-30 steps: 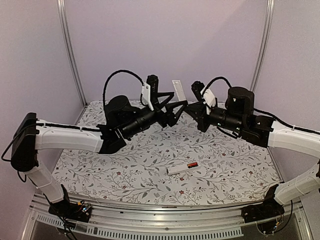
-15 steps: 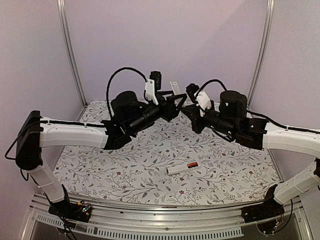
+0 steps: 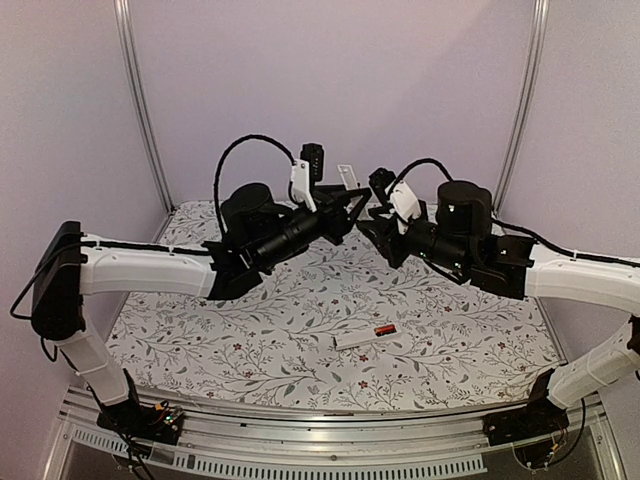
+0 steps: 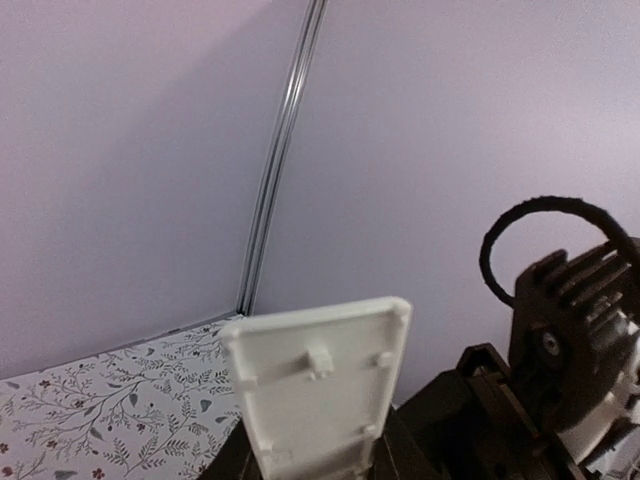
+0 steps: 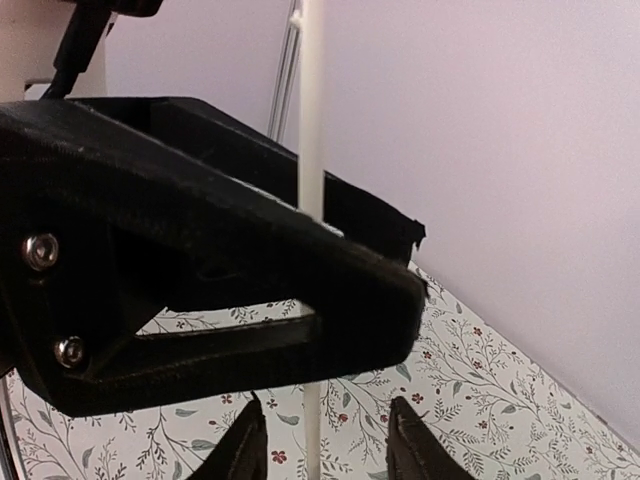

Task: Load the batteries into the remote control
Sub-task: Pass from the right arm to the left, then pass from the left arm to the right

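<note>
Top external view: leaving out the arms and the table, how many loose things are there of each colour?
White: 2, the raised white piece and the white strip lying flat
Black: 1, the black battery
Red-orange: 1, the red-orange battery
Total: 4

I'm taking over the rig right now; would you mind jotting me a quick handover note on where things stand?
Left gripper: shut on the remote control's back cover, holding it upright in the air.
Right gripper: open, facing the cover edge-on, holding nothing.
Batteries: lying together on the table, beside the remote.
Done: the remote's cover is off the table.
Left: both batteries are yet to be picked up and loaded.
</note>
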{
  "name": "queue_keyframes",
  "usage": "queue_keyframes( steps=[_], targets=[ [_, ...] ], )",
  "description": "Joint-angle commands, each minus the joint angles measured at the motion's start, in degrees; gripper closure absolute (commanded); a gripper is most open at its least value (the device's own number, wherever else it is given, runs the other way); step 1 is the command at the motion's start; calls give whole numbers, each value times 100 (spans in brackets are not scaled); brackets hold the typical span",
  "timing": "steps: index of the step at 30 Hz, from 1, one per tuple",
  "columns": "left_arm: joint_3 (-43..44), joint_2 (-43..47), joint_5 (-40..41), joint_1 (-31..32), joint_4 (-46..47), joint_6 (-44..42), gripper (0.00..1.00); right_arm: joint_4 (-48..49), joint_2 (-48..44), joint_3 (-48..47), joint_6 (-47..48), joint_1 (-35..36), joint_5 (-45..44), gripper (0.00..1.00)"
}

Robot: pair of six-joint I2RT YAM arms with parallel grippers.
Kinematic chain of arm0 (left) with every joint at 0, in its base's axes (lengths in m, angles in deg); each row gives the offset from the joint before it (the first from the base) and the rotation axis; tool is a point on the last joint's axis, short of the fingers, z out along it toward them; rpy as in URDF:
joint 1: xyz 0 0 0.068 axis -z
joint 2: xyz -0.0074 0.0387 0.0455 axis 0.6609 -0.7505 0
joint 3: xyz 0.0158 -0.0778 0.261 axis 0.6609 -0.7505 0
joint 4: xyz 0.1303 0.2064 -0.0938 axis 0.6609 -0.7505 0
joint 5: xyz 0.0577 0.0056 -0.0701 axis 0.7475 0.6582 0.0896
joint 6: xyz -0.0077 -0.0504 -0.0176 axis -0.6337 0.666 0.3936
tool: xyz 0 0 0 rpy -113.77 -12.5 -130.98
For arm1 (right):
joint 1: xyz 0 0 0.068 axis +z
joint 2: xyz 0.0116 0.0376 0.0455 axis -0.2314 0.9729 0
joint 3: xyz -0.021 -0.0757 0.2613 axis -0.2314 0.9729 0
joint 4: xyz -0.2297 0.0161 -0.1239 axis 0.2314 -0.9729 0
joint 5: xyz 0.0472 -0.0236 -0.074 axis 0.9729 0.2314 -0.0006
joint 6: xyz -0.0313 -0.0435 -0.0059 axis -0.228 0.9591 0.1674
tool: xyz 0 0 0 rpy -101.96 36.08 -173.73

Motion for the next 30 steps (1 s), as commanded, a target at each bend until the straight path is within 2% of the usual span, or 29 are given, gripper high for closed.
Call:
queue_keyframes(
  steps=[1, 3, 4, 6, 9, 11, 15, 21, 25, 30],
  targets=[
    [-455, 334, -728, -73, 598, -607, 80, -481, -312, -148, 246, 28, 148, 40],
    [-687, 519, -1328, -77, 806, -986, 80, -766, -545, -142, 452, -36, 627, 14],
    [-811, 622, -1684, -77, 878, -1196, 80, -977, -670, -135, 544, -82, 1150, 4],
    [-1011, 824, -2711, -73, 923, -1581, 78, -1379, -989, -132, 813, -172, 2180, 1],
    [-1104, 997, -3579, -69, 718, -1824, 76, -1972, -1254, -227, 1284, -217, 3466, 1],
    [-1080, 1041, -3878, -55, 643, -1826, 76, -2209, -1275, -301, 1481, -219, 3770, 1],
    [-1050, 1036, -4305, -35, 739, -1763, 77, -2249, -1146, -370, 1557, -219, 3722, 2],
    [-1012, 946, -4499, 31, 880, -1711, 77, -2033, -775, -569, 1384, -219, 4236, 9],
    [-1014, 934, -4516, 37, 932, -1694, 77, -1908, -542, -600, 1288, -219, 4745, 25],
    [-1019, 934, -4567, 39, 926, -1694, 78, -1829, -342, -638, 1152, -218, 4950, 51]
  ],
)
